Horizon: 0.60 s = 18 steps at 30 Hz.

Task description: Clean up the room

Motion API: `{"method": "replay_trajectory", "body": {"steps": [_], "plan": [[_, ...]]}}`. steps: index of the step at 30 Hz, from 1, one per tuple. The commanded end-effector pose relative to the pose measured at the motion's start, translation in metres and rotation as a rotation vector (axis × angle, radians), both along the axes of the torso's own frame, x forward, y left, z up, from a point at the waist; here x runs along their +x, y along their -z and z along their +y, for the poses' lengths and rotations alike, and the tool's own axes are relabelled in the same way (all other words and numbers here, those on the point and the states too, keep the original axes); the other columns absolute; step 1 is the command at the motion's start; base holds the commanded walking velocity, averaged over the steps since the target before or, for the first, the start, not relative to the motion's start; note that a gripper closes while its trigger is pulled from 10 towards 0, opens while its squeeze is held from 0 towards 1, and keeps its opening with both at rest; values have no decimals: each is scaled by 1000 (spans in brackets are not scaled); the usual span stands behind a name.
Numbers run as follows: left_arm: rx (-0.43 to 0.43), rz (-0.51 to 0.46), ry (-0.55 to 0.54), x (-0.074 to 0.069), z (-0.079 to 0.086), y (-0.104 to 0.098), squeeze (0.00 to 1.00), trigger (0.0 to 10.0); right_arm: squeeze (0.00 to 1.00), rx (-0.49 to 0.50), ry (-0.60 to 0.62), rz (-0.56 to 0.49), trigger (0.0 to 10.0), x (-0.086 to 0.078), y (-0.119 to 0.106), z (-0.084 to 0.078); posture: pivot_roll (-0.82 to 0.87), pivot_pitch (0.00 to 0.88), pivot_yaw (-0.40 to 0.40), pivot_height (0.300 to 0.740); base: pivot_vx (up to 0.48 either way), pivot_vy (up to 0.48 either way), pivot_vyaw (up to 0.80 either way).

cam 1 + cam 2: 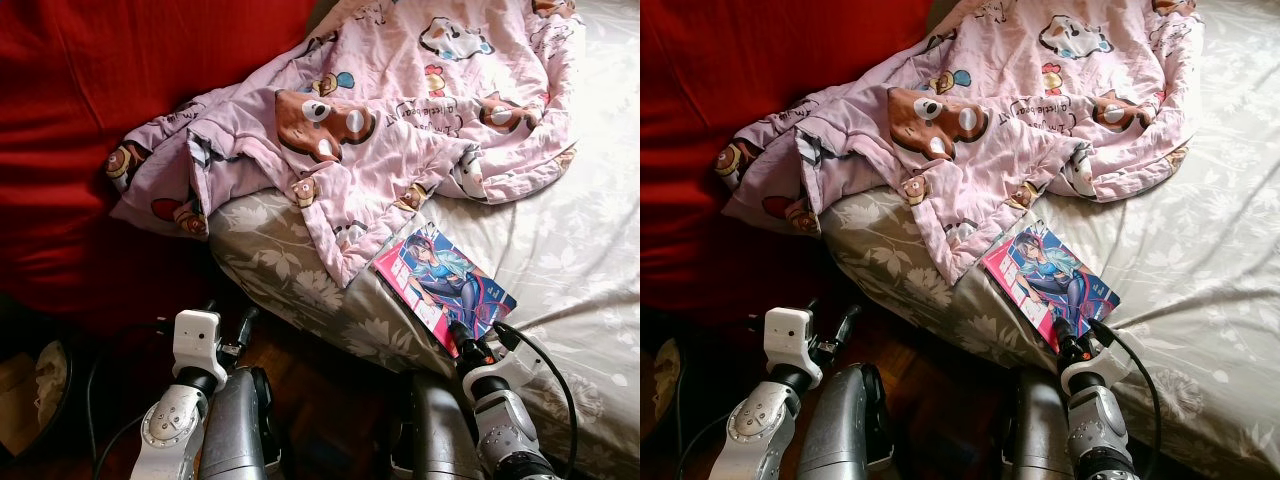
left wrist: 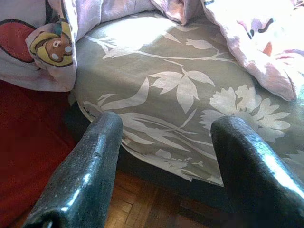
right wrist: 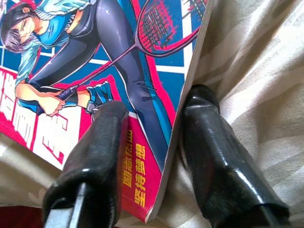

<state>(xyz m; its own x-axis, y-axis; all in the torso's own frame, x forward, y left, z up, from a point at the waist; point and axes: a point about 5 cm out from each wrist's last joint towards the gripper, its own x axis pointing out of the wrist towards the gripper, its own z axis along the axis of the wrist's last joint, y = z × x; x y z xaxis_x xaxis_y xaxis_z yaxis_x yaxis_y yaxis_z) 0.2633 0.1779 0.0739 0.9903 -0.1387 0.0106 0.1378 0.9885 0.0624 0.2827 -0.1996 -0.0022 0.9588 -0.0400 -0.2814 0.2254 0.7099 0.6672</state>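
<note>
A red fabric mass [image 1: 90,120] fills the far left, beside the bed. Below it, the left gripper [image 2: 164,156] hangs low over the wooden floor [image 2: 142,209] at the mattress corner, its two black fingers [image 2: 85,175] spread wide with nothing between them. A pink quilt [image 1: 400,110] printed with cartoon bears lies crumpled across the bed, one corner spilling off the left edge over the red fabric. The grey floral sheet [image 1: 560,260] covers the mattress beneath it. Near the front edge of the bed lies a comic book [image 1: 443,287], its top corner just beside the quilt's hem. The right gripper [image 3: 154,118] straddles the book's near corner, one finger [image 3: 97,156] on the cover, the other on the sheet just beside the edge; it appears to be closing on the book, though firm contact is hard to judge.
</note>
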Motion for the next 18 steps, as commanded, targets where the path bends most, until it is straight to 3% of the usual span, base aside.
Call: {"method": "replay_trajectory", "body": {"steps": [1,5,9,13,18], "plan": [[22,32,7,-5,2,7,0,10000,0,69,-58,82,0,-12,17,19,142,248,26,560,0,0,0],[27,33,10,-5,1,8,0,10000,0,64,-64,65,0,-10,15,21,142,243,25,560,0,0,0],[32,34,9,-6,1,8,0,10000,0,-33,-35,12,0,-2,5,17,140,246,23,560,0,0,0],[37,37,9,-6,1,9,0,10000,0,-53,83,-39,0,0,-4,6,137,248,19,560,0,0,0],[39,39,8,-6,0,10,0,10000,0,-53,247,-23,0,-8,-2,-9,133,252,16,560,0,0,0]]}}
